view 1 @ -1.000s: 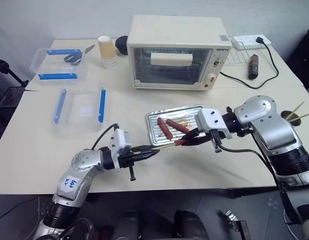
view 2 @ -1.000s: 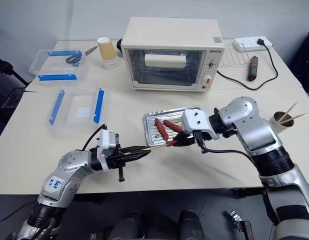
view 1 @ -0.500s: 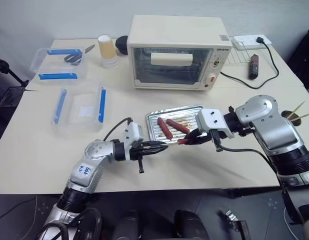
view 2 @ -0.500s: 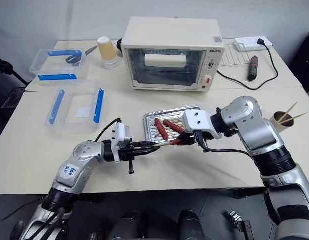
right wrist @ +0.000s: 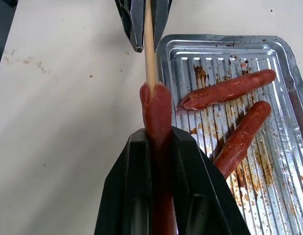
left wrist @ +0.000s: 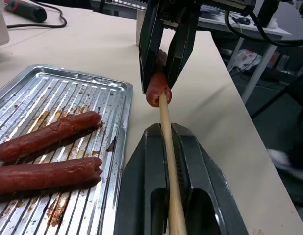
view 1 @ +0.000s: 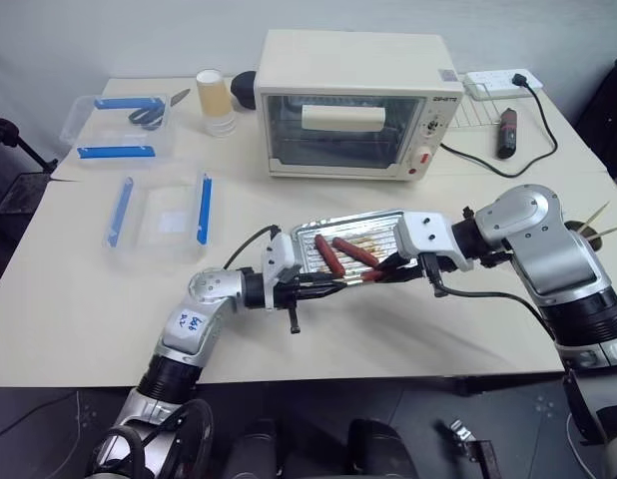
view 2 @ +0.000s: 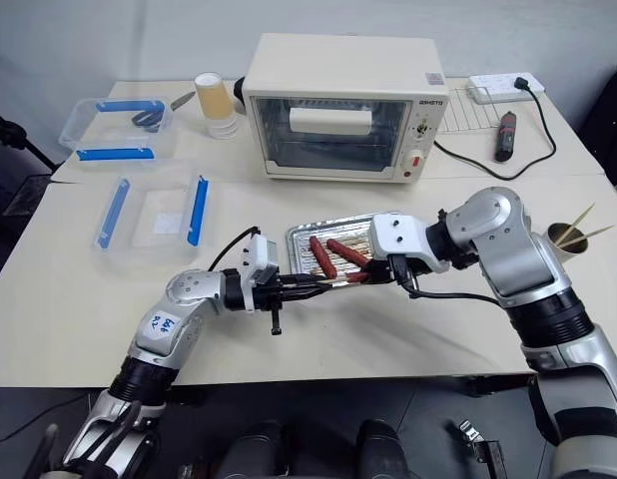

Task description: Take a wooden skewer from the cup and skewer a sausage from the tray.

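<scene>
Your left gripper (left wrist: 173,147) is clamped on the wooden skewer (left wrist: 167,147); your right gripper (right wrist: 156,147) clamps the sausage (right wrist: 156,110) above the tray's (view 1: 307,267) 5 o'clock edge. Tip well inside; push almost done.

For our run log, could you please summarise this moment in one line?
left gripper: shut on thin wooden skewer | right gripper: shut on reddish-brown sausage | skewer tip well inside sausage

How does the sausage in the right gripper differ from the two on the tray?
The held sausage is clamped in the right gripper above the table, beside the tray; the two others lie flat on its ridged bottom. The held one has the wooden skewer well inside it, the skewer gripped by the left gripper; the others are untouched. All are reddish-brown.
</scene>
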You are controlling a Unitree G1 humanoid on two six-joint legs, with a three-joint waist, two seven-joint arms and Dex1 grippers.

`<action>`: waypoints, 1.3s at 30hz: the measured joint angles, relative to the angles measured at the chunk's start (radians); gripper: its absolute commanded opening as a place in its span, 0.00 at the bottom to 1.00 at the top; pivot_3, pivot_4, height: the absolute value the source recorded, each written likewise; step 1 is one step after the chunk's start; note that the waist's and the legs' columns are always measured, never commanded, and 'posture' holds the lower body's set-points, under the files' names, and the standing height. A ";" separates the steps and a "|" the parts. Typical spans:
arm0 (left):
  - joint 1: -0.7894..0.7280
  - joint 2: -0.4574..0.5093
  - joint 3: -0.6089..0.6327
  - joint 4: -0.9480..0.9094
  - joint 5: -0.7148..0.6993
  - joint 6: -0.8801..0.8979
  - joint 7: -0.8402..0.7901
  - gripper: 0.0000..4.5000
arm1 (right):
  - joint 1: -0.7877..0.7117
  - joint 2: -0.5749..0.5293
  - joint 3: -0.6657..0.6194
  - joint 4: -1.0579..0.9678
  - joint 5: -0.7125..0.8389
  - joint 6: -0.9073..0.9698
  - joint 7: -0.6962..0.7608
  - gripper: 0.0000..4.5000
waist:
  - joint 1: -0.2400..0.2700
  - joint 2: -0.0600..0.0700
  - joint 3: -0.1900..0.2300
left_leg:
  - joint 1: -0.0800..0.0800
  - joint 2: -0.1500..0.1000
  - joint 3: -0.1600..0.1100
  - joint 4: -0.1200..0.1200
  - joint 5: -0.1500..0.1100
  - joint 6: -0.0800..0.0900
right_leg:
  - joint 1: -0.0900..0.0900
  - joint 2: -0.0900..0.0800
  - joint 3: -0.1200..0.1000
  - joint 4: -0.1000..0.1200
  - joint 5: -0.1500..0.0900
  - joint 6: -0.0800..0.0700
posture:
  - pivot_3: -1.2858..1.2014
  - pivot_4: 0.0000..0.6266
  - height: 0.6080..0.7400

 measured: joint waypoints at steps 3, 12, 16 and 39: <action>-0.023 -0.012 0.000 0.029 0.015 -0.003 -0.018 0.00 | -0.002 0.000 -0.001 0.008 -0.003 0.000 0.001 0.05 | 0.000 0.000 0.000 | 0.000 0.000 0.000 0.000 0.000 0.000 | 0.000 0.000 0.000 0.000 0.000 0.000 | 0.52 0.24 1.00; -0.051 -0.034 0.009 0.068 0.036 -0.009 -0.042 0.00 | -0.008 0.012 -0.004 0.017 -0.011 0.025 0.003 0.05 | -0.001 0.000 0.000 | 0.000 0.000 0.001 0.000 0.000 0.000 | 0.000 0.000 0.000 0.000 0.000 0.000 | 0.52 0.24 1.00; -0.052 -0.043 0.006 0.067 0.037 -0.014 -0.044 0.00 | -0.013 0.047 -0.006 0.007 0.014 0.065 0.003 0.29 | -0.001 0.000 0.000 | 0.000 0.000 0.000 0.000 0.000 0.000 | 0.000 0.000 0.000 0.000 0.000 0.000 | 0.52 0.24 1.00; 0.293 0.194 0.523 -0.257 -0.232 -0.021 0.125 0.00 | 0.275 0.058 -0.393 -0.099 0.528 0.023 -0.128 0.99 | -0.002 -0.001 0.001 | 0.001 0.003 -0.006 -0.001 0.000 0.000 | 0.000 -0.001 0.000 0.001 0.000 0.000 | 0.52 0.24 1.00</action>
